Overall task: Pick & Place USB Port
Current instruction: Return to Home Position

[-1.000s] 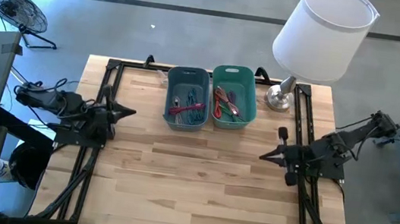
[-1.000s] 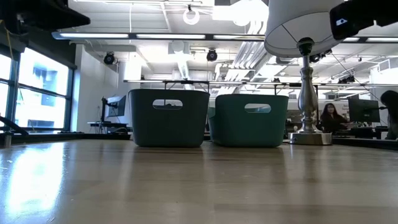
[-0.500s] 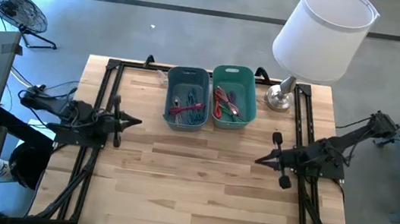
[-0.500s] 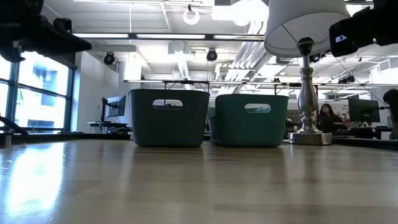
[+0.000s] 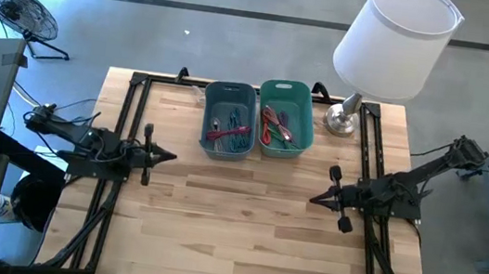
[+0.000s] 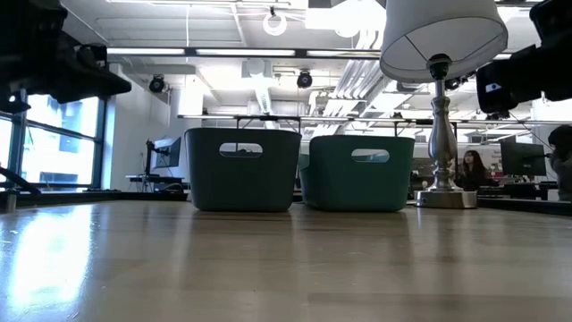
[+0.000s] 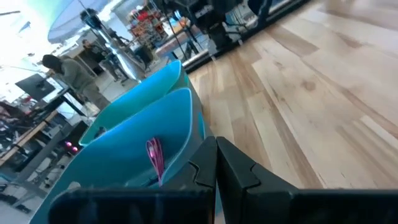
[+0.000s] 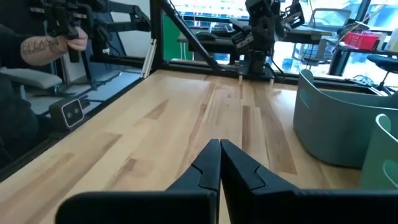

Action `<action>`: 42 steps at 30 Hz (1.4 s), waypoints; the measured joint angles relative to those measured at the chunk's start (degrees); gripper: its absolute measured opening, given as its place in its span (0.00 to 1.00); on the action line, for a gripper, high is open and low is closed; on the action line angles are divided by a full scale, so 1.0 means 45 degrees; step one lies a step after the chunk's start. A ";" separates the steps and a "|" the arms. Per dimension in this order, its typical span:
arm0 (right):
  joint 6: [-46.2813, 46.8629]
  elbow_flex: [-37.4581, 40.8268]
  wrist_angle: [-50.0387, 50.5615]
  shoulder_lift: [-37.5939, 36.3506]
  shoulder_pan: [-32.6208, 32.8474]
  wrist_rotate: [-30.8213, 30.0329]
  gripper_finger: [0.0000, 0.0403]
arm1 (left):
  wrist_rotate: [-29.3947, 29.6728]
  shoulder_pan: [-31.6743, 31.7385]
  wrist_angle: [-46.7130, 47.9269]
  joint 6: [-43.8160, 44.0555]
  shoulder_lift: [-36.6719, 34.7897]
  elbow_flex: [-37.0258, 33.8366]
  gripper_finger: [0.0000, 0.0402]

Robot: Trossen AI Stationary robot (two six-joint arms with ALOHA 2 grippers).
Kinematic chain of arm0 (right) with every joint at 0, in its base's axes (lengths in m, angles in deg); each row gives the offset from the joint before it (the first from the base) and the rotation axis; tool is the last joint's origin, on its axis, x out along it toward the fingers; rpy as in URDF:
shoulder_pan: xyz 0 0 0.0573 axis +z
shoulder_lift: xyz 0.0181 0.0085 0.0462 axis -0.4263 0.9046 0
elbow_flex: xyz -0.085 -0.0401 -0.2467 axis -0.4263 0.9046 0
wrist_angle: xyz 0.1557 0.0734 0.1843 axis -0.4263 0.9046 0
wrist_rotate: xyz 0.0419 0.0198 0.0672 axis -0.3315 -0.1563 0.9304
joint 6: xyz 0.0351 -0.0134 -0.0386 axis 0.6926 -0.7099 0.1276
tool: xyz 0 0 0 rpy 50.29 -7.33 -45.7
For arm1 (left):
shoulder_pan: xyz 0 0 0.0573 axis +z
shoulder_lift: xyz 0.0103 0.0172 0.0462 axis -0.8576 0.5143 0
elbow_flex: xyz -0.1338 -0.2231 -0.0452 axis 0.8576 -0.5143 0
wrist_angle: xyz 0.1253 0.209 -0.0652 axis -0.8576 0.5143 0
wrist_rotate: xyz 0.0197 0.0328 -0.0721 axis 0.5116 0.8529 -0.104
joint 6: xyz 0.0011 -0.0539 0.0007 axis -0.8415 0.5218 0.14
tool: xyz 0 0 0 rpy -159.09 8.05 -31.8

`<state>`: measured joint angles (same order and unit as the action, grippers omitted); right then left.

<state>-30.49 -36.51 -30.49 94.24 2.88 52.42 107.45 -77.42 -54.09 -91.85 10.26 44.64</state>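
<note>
Sorting looked done: no cable lay loose on the table (image 5: 242, 230), and every one I could see sat in the two bins at the upper middle of the high view. The blue bin (image 5: 225, 154) held the pink cable (image 5: 230, 136) plus some darker cord, and the green bin (image 5: 282, 151) just beside it on the right held a tangle of cables (image 5: 274, 124) in red and green. My read was that only the parking of the arms was left, nothing more to pick. The left pincer (image 5: 170, 156) hung at centre left of the high view, closed with its fingers together and nothing between them, pointing right, below and left of the blue bin and apart from it. The right pincer (image 5: 313, 200) was at centre right, also closed and empty, pointing left, below and right of the green bin and well apart from the cables. The lamp (image 5: 392, 43) stood at upper right next to the green bin, clear of both arms. Neither pincer touched a bin or a cable.
</note>
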 joint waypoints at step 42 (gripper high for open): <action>-0.0028 0.0005 0.0982 0.0085 -0.4677 0.2899 0.00 | -0.0928 -0.0001 -0.0670 -0.1218 -0.0005 -0.0181 0.00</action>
<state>-30.61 -36.48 -26.07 94.62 -18.16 65.46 103.27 -77.43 -57.10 -97.33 10.24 43.83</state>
